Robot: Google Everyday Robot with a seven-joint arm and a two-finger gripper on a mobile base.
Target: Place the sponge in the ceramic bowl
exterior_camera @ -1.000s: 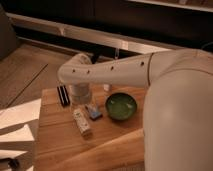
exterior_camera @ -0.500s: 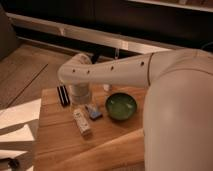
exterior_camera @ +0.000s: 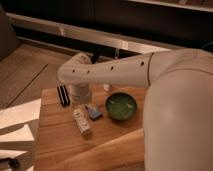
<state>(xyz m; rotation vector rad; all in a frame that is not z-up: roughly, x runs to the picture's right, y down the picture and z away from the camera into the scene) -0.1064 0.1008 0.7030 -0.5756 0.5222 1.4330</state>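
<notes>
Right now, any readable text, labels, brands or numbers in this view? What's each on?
No text can be read anywhere.
On the long pale packet: possibly a printed label, too blurred to read.
On the sponge, green bowl and robot arm: no writing visible.
On the gripper, low over the table just left of the sponge: no markings visible.

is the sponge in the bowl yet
No, the sponge lies on the table just left of the ceramic bowl in the image, with the end effector close beside it.
</notes>
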